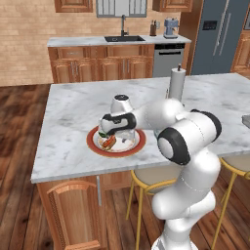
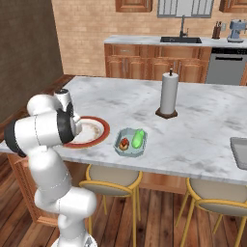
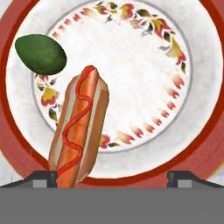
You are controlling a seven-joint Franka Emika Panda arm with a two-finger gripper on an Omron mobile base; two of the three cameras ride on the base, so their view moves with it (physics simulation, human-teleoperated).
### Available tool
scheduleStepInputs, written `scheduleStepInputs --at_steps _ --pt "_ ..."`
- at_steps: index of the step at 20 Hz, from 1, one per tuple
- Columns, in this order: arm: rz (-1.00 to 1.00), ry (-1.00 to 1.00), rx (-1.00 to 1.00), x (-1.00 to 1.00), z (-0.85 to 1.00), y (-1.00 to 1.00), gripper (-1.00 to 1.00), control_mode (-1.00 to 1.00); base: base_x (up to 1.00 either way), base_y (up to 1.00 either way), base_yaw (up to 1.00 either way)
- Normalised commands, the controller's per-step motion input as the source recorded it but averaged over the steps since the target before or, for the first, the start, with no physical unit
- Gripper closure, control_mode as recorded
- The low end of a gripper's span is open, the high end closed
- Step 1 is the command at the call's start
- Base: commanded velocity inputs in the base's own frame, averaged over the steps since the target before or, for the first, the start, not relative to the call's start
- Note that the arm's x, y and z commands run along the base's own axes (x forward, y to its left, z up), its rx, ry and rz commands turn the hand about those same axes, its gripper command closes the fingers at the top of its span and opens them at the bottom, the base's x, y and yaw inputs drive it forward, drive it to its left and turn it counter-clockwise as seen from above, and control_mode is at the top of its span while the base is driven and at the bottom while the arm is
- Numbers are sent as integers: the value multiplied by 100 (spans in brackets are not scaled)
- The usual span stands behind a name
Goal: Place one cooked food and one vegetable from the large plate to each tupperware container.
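In the hand view, two dark fingertips (image 3: 43, 178) at the bottom edge, set wide apart and holding nothing: gripper (image 3: 113, 178) open. Just past the left tip, a hot dog (image 3: 81, 131) with a red squiggle of ketchup, slanting from bottom left up toward the centre, lying on the large plate (image 3: 135, 78), which has a white centre, floral ring and red-brown rim. Further up at the upper left, a dark green avocado (image 3: 40, 54) resting on the plate's white band, close to the hot dog's far end but apart from it.

In the left base view, the gripper (image 1: 116, 133) poised directly over the plate (image 1: 93, 141) at centre left, on the near part of the marble island (image 1: 68, 112).

In the right base view, right of the plate (image 2: 99, 130), a pale blue-grey tupperware container (image 2: 119, 143) at centre holding a reddish food and a green vegetable (image 2: 138, 138). A darker grey container (image 2: 240, 152) at the right edge. Further back, an upright paper towel roll (image 2: 169, 93) on a dark base. Farthest, along the brick wall, a sink (image 2: 181, 39) at the top and a dishwasher (image 2: 226, 65) at the upper right.
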Motion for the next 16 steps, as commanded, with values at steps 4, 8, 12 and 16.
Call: scheduleStepInputs --at_steps 4,8,12,16 --pt "-1 10 -6 32 -5 19 -100 -100 0 0 0" --pt "0 8 -6 15 -2 25 -100 -100 0 0 0" --pt "-1 5 -1 3 -20 -6 -100 -100 0 0 0" --pt "0 1 0 0 -23 -13 -100 -100 0 0 0"
